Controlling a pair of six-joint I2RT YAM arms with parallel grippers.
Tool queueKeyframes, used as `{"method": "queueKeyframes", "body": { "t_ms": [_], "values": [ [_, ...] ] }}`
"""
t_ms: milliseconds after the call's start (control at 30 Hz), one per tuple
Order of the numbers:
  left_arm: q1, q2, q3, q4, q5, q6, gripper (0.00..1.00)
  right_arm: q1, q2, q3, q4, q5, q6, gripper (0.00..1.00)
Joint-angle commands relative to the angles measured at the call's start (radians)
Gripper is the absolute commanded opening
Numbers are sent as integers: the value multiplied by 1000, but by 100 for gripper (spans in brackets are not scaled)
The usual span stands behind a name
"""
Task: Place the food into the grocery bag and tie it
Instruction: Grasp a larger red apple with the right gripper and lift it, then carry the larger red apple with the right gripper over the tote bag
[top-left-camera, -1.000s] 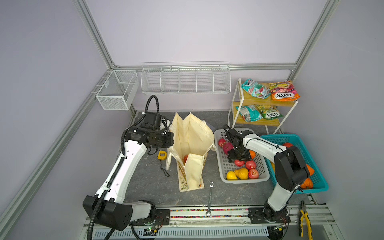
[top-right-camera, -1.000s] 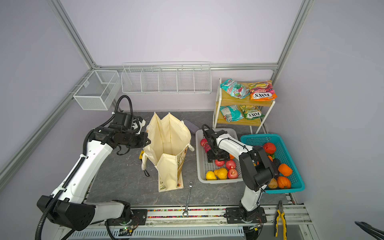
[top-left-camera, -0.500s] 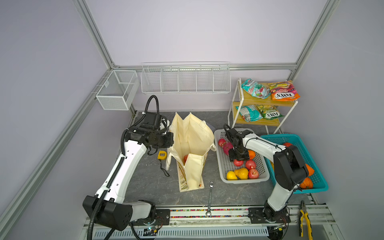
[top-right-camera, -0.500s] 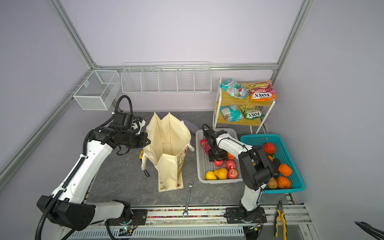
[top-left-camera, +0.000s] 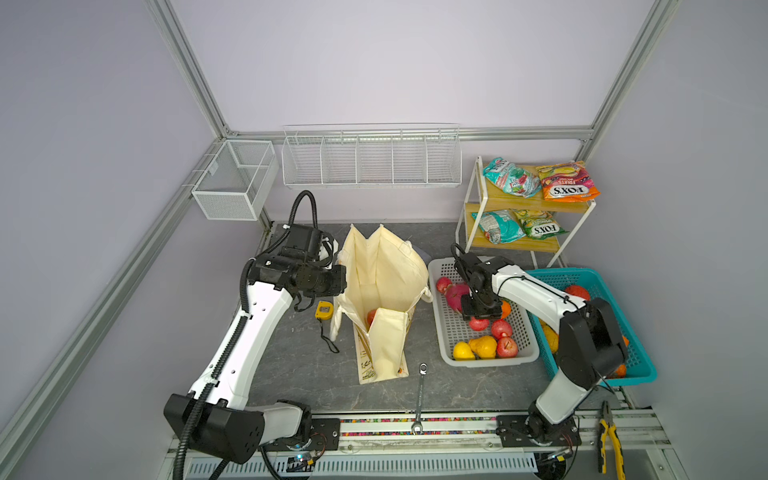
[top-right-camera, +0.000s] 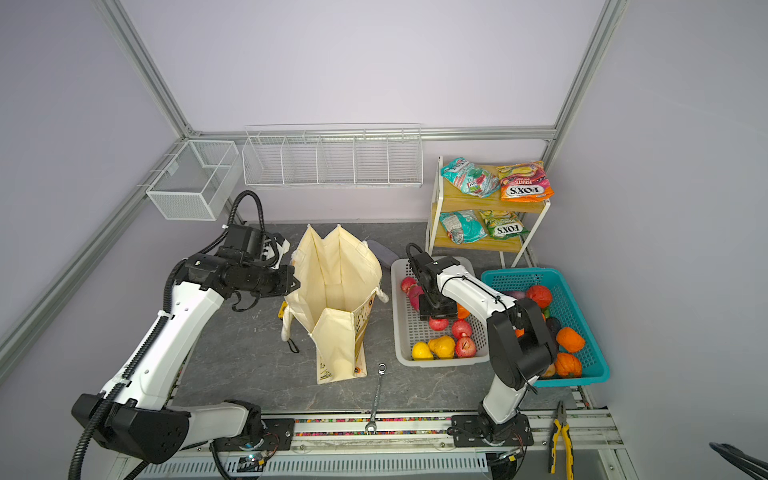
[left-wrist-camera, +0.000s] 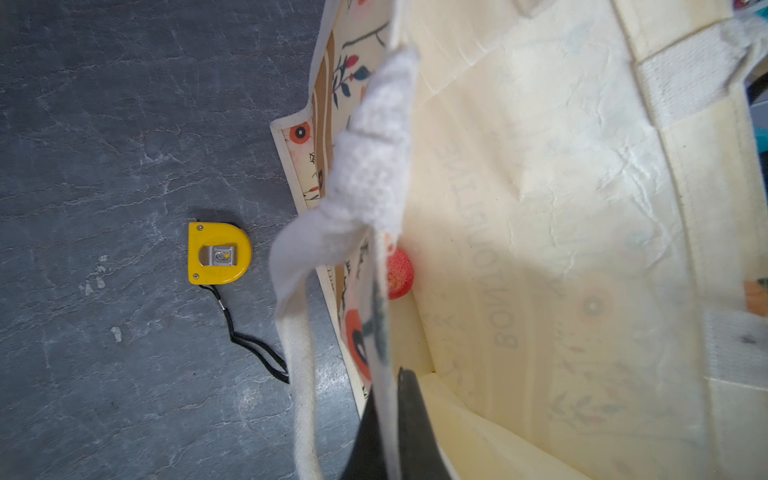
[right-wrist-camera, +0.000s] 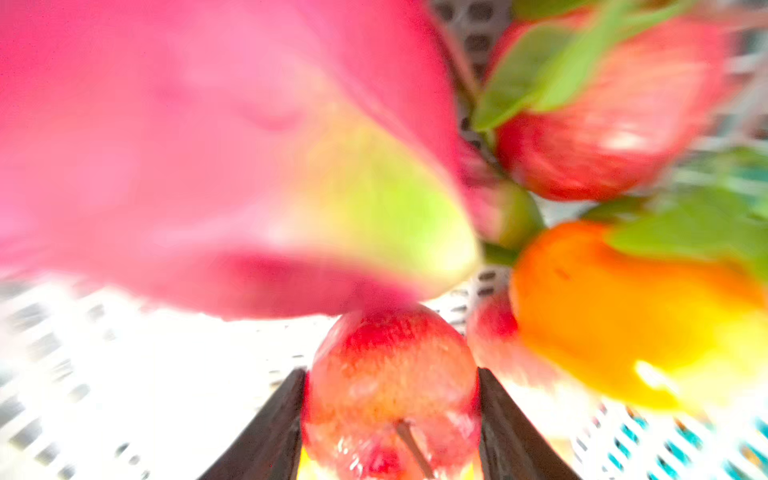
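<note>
The grocery bag (top-left-camera: 384, 286) stands open in the middle of the counter (top-left-camera: 316, 386). The left fingers (left-wrist-camera: 409, 419) are closed tight on its top edge, next to a white handle (left-wrist-camera: 370, 166). They hold the mouth of the bag open. One red fruit (left-wrist-camera: 399, 274) lies at the bottom of the bag.

The right fingers (right-wrist-camera: 278, 428) are down in the grey basket (top-left-camera: 452, 328), just beside the bag. They sit on both sides of a red apple (right-wrist-camera: 390, 361) and look to press on it. I cannot tell if the apple is off the basket floor. A pink dragon fruit (right-wrist-camera: 208, 145) and an orange (right-wrist-camera: 615, 316) crowd close to it.

The apple looks small, round, light and hard. Its skin is shiny, so I think it may slip or roll. The best hold is across its fat middle, not near the stem. The bag is soft cloth and would likely flop shut if let go, so the hold on its edge matters. More food waits in the teal basket (top-left-camera: 552, 277), and snack packets (top-left-camera: 513, 183) lie on the shelf (top-left-camera: 498, 204).
</note>
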Motion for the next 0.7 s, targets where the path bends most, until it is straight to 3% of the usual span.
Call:
{"method": "queueKeyframes", "body": {
  "t_ms": [0,133,367,533,667],
  "values": [
    [-4,-24,6,6,-9,28,0,-4,-89,55,-80,-7,42,57],
    [-4,-21,7,11,-11,31,0,-5,-135,162,-150,-21,43,57],
    [-4,-13,23,11,-10,30,0,0,-163,552,-217,-117,17,57],
    [-4,-1,37,11,0,29,0,20,-244,581,75,-267,111,55],
    [-4,8,45,10,11,26,0,90,-276,520,342,-260,183,53]
  ]
}}
